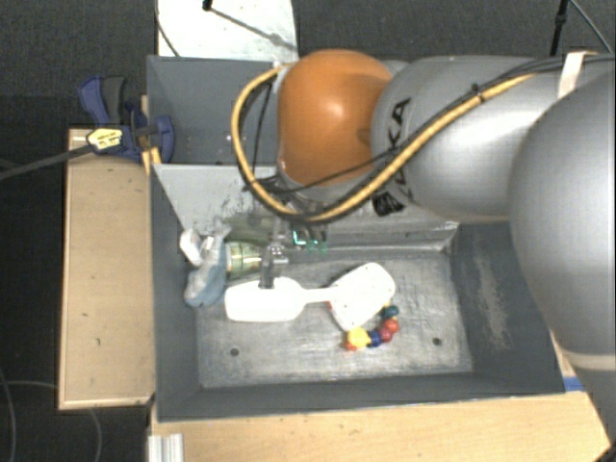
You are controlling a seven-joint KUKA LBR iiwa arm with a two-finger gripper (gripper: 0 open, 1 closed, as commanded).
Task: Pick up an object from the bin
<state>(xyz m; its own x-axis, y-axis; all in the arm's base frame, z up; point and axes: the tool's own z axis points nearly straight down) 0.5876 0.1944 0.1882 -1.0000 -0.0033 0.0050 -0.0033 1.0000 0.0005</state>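
My gripper (269,273) hangs under the orange wrist cover in the left half of the bin. Its tip is down at the left end of a white flat paddle-shaped piece (262,304), which widens again into a rounded white part (363,292) to the right. A small greenish bottle-like thing (241,255) lies just left of the gripper, against the bin's back wall. Beside that, a pale blue and white crumpled item (202,275) rests near the left wall. Whether anything is gripped is hidden by the wrist.
A little cluster of red, yellow and blue beads (372,331) lies by the right end of the white piece. The big grey arm and its orange cover hang over the bin's back and right side.
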